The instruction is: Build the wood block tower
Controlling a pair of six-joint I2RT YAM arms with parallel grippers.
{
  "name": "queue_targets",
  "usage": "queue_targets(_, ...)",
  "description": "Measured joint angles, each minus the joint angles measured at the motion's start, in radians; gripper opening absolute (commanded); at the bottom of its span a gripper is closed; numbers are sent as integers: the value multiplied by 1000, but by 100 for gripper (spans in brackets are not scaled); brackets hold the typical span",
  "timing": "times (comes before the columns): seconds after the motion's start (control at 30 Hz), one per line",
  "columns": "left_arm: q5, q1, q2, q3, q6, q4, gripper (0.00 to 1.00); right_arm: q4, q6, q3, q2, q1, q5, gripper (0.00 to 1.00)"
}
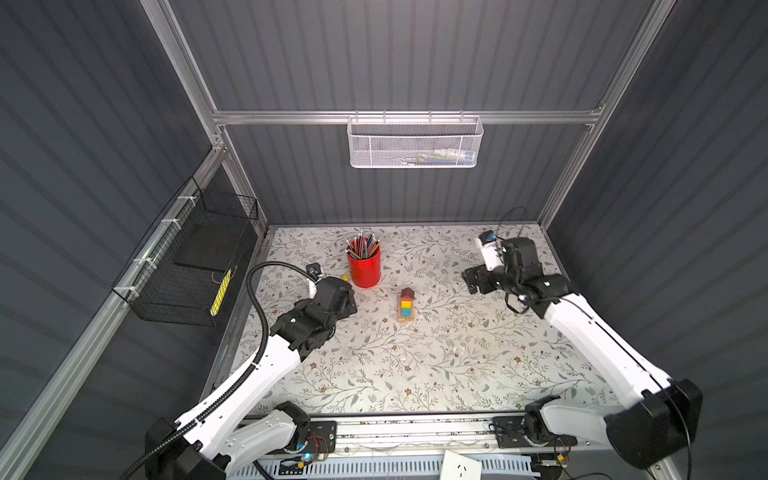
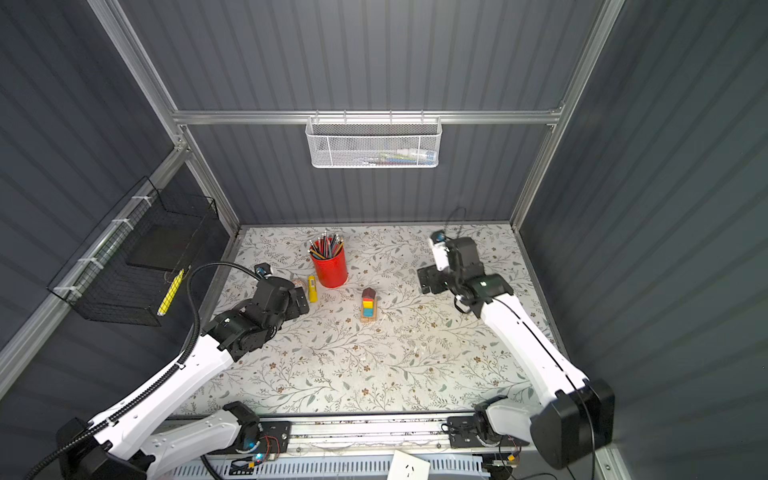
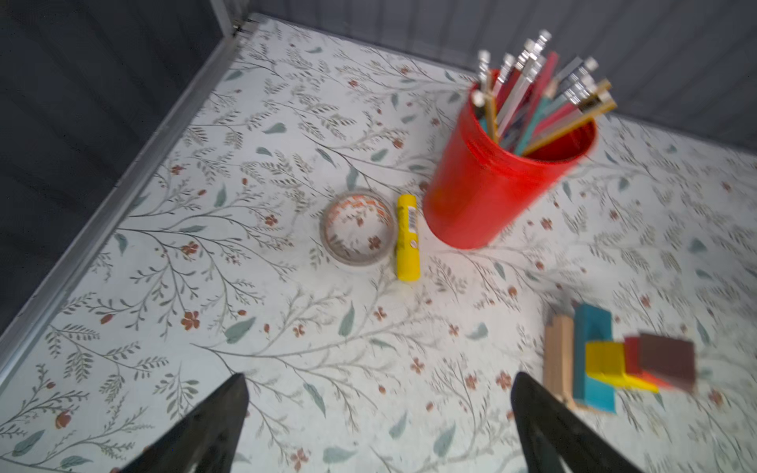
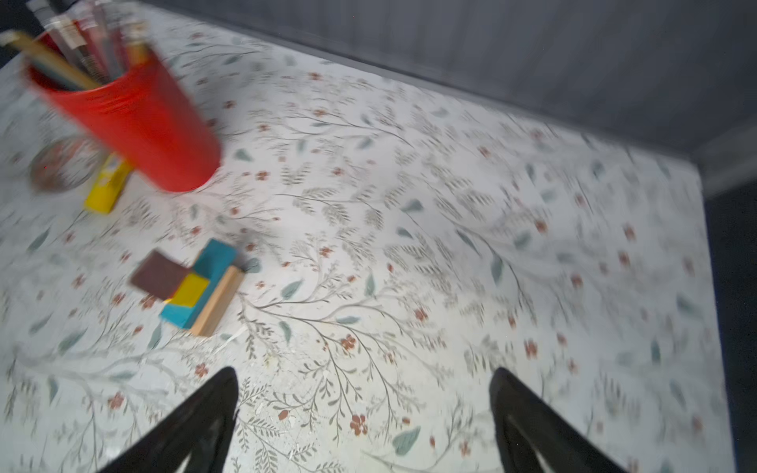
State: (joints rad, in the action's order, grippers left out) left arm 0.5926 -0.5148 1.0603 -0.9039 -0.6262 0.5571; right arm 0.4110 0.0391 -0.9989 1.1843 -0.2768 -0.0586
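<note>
The wood block tower [image 1: 406, 305] [image 2: 369, 305] stands mid-table: tan planks at the base, a blue plank, a yellow cube, a red cube and a dark brown roof piece on top. It also shows in the left wrist view as the tower [image 3: 602, 356] and in the right wrist view as the tower [image 4: 192, 286]. My left gripper [image 1: 350, 300] [image 3: 380, 376] hangs open and empty to the tower's left, apart from it. My right gripper [image 1: 471, 283] [image 4: 363, 370] is open and empty well to the tower's right, above bare table.
A red pencil cup [image 1: 365, 268] stands behind and left of the tower. A yellow glue stick [image 2: 312, 289] and a tape roll [image 3: 356, 227] lie beside it, close to the left gripper. A white mesh basket [image 1: 415, 143] hangs on the back wall, a black wire basket [image 1: 195, 266] on the left wall.
</note>
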Motion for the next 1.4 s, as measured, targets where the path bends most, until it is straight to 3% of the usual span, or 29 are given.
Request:
queue_targets(0.2,66,276,158,157,148,-310,100,-256,169,322,-28,243,-188,99)
queue_targets(0.33,100,319,271,314,300,-601,100,-495,182,477,42,304,-243,99)
queue_targets(0.47,51,347,366,494,432,-991,100,-761,143,592,112,320,-196,99)
queue_targets(0.7,-104,377,639,552,567,-1508,100,-1230,61,669,257,336,-37,99)
queue_targets(0.97,-142,399,655,460,581,-1505,100,-1332,41,678,270,337,0,99)
queue_targets(1.4,-149,399,655,460,581,-1503,100,-1369,38,678,270,337,8,99)
